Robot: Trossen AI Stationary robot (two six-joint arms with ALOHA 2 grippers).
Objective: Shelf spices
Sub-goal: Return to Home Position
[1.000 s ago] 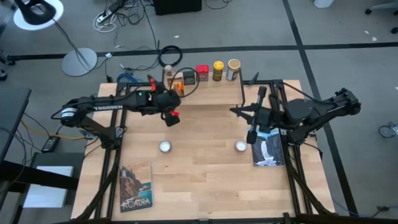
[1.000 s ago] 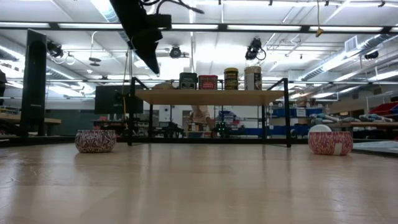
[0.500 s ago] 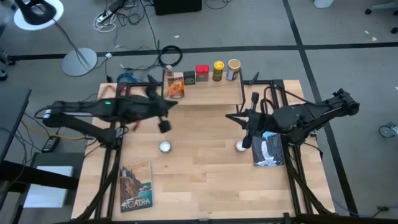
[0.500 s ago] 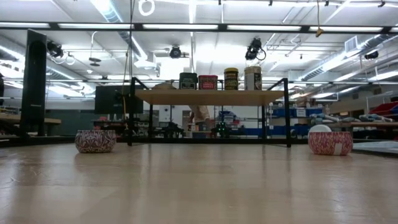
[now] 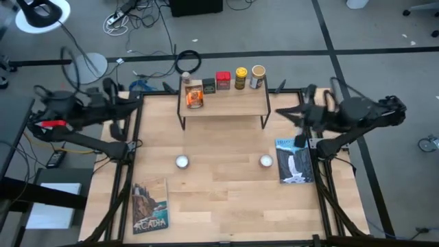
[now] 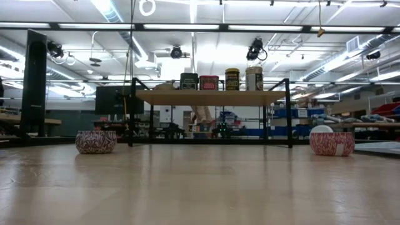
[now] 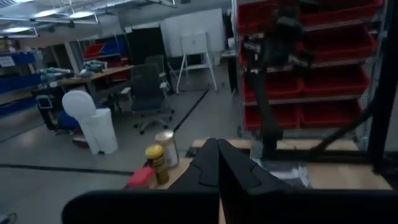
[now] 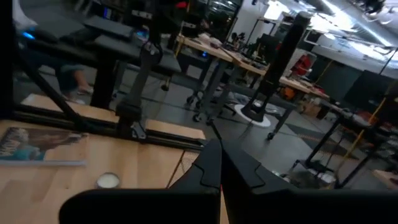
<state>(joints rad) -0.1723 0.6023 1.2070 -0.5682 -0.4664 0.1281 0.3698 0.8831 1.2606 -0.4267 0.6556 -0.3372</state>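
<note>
The shelf (image 5: 223, 104) stands at the table's far middle on its thin black legs. On its plank stand the spices: an orange packet (image 5: 194, 97), a dark tin (image 5: 208, 85), a red tin (image 5: 223, 80), a dark yellow-lidded jar (image 5: 241, 77) and a tan jar (image 5: 257, 76); the low view shows the row too, with the dark tin (image 6: 189, 81) leftmost. My left gripper (image 5: 139, 102) is shut and empty, level over the table's left edge. My right gripper (image 5: 278, 112) is shut and empty, level, right of the shelf.
Two small white discs (image 5: 182, 162) (image 5: 265, 160) lie on the table in front of the shelf. One picture-covered book (image 5: 149, 206) lies near left, another (image 5: 295, 160) by the right edge. The black frame rails (image 5: 134, 137) run along both sides.
My left gripper has drawn away from the shelf's left front toward the table's left edge, rising and tipping up to level; it has left the low view. My right gripper has pulled back toward the right edge. The spices stay on the shelf.
</note>
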